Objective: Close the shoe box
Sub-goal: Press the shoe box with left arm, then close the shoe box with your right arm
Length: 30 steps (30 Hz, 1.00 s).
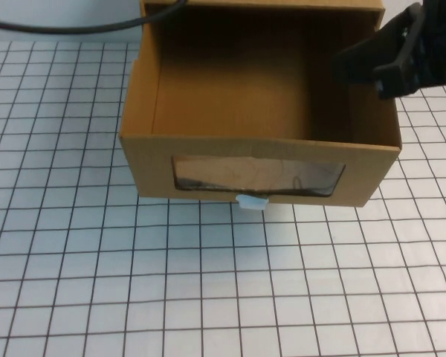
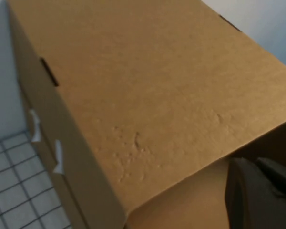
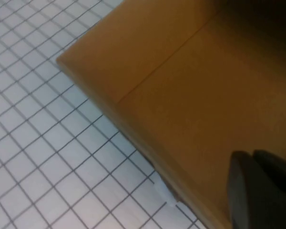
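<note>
Drawer of the shoe box is out, right gripper over its far right corner.

Nearest: white gridded table surface (image 1: 208, 297). On it sits the brown cardboard drawer-style shoe box (image 1: 260, 137), centre-far of the table. Its front wall faces us, with a dark clear-plastic window (image 1: 256, 177) and a small white pull tab (image 1: 252, 201) at the bottom edge, touching the table. The drawer is pulled out toward us, with bare cardboard showing inside. Further back is the box's outer cardboard sleeve (image 2: 148, 90), with a black cable (image 1: 82, 28) hanging above, nearer the camera, at far left. The black right gripper (image 1: 375, 59) hovers above the drawer's far right corner; can't tell how its jaws stand. The left gripper (image 2: 262, 195) is near the sleeve's top; only a dark edge shows, jaw state unclear.
</note>
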Each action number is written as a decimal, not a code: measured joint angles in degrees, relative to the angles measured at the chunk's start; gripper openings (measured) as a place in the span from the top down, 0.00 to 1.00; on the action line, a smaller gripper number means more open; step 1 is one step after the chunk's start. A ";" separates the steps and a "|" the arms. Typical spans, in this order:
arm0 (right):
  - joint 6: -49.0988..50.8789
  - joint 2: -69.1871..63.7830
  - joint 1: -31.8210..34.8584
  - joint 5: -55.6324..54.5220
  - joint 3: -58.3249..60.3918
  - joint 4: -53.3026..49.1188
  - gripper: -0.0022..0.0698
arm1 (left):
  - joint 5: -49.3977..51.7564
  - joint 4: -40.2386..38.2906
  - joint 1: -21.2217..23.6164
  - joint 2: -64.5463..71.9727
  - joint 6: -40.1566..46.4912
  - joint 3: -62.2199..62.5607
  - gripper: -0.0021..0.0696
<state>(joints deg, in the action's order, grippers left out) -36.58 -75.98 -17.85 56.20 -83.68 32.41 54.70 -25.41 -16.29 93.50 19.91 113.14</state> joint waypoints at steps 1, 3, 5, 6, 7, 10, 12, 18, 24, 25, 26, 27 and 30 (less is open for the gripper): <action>-2.34 -0.13 -0.63 0.81 -0.16 0.10 0.99 | 1.82 -1.25 0.00 3.44 0.35 3.91 0.98; -5.42 -0.13 -2.98 2.38 -0.16 -0.69 0.99 | 6.07 -4.49 0.00 10.32 0.85 11.70 0.98; -7.26 -0.13 -6.28 3.13 0.70 -2.00 0.99 | 9.33 -8.01 0.00 16.40 1.08 18.51 0.98; -8.55 -0.13 -8.44 3.37 1.49 -3.08 0.99 | 10.68 -9.62 0.00 19.57 1.16 21.94 0.98; -9.74 -0.13 -10.73 3.54 2.50 -4.24 0.99 | 11.69 -10.88 0.00 22.48 1.05 24.86 0.98; -12.79 -0.13 -16.64 4.15 5.91 -7.14 0.99 | 12.92 -12.27 0.00 29.09 -0.60 30.46 0.98; -13.57 -0.13 -19.53 3.98 8.73 -8.32 0.99 | 13.16 -12.48 0.00 32.51 -1.50 32.41 0.98; -16.19 -0.13 -21.91 -7.75 19.20 -10.66 0.99 | 12.82 -14.38 0.00 35.19 -2.84 33.86 0.98; -16.57 -0.54 -21.20 -24.51 24.44 -14.22 0.99 | 12.92 -14.49 0.00 35.19 -2.84 33.90 0.98; -16.66 -0.82 -20.82 -25.66 24.02 -14.22 0.99 | 12.92 -14.49 0.00 35.19 -2.84 33.90 0.98; -16.66 -1.37 -20.08 -26.64 23.26 -14.22 0.99 | 12.92 -14.49 0.00 35.19 -2.84 33.90 0.98; -16.66 -2.07 -19.20 -27.20 22.16 -14.22 0.99 | 12.92 -14.49 0.00 35.19 -2.84 33.90 0.98; -16.71 -5.16 -16.10 -27.19 17.98 -14.22 0.99 | 13.04 -14.49 0.00 35.19 -2.84 33.90 0.98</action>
<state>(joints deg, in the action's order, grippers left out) -53.28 -81.15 -33.95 29.01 -65.70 18.19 67.74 -39.90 -16.29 128.70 17.07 147.04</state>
